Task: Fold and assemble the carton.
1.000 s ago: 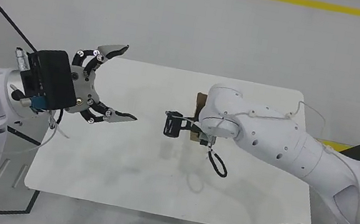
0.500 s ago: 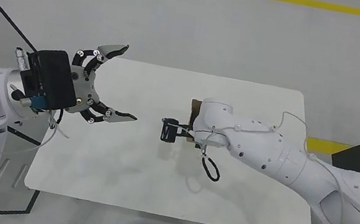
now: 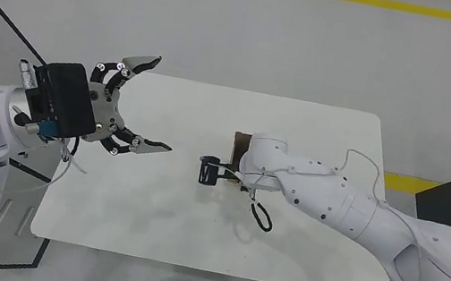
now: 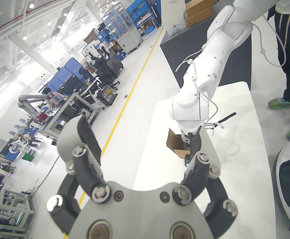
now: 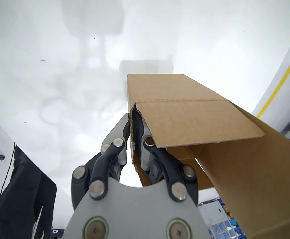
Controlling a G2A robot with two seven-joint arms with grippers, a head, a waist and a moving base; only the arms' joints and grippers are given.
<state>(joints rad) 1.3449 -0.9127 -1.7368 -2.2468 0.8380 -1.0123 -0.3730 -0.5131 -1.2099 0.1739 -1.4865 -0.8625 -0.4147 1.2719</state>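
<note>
Right hand is clamped tight on the carton, and here's how it sits: two fingers pinching one cardboard wall between them, one inside and one outside, right at a raw corner edge. The carton is a brown box only partly formed, with one flap hanging loose off a scored crease and the inside open to view. It sits near the middle of the tabletop, tucked under the right arm's wrist, with just a sliver of brown peeking out from above. From the left wrist view it looks low, down at the surface, though whether it rests there or hangs just above is hard to call. Over on the other side, the left hand hovers above the tabletop's left edge, fingers spread wide, nothing in them, well apart from the carton and pointed toward it. So where are we in the job? Early, by the look of it: the box is opened out but no flap appears tucked or closed, and the right hand seems to be lowering it to set it down on the tabletop. The next move likely belongs to the right hand. It should set the carton down on the tabletop, then open its fingers and let go of the wall.
</note>
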